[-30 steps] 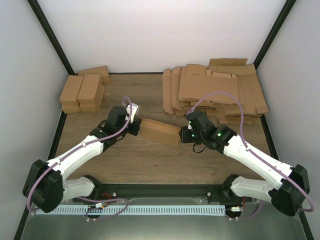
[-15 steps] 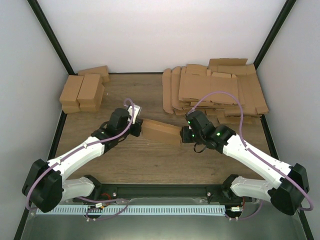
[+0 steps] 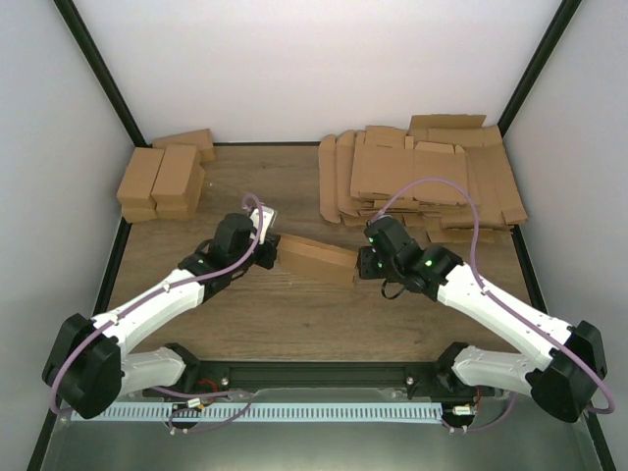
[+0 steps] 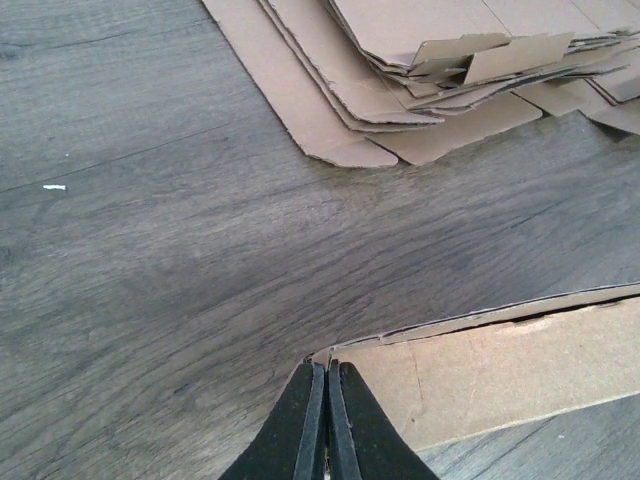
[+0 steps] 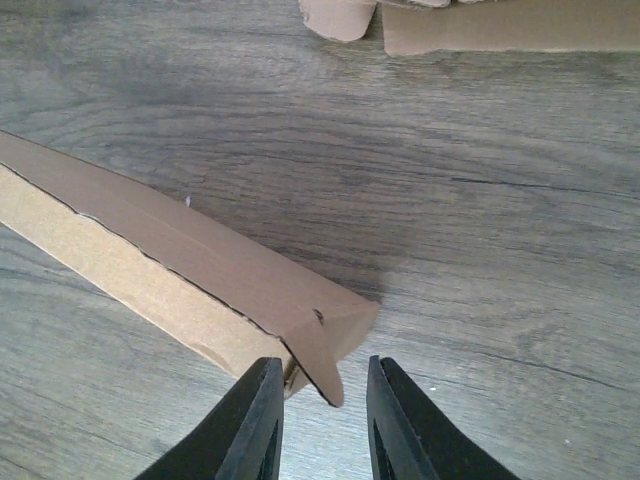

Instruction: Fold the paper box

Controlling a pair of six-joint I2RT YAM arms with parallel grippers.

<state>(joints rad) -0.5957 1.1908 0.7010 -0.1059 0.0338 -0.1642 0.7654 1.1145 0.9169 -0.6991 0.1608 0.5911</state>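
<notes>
Paper box (image 3: 316, 258): long, shallow and partly folded, held up above the wooden table (image 3: 294, 314) between the two arms.
Left gripper (image 4: 326, 375): clenched, tips against the box's left end.
Right gripper (image 5: 323, 365): released, fingers either side of the box's loose end flap.

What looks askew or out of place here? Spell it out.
The paper box is held slanted above the table. The end flap at its right end sticks out untucked, between the fingers of the open right gripper. The heap of flat blanks at the far right is sprawled unevenly.
</notes>
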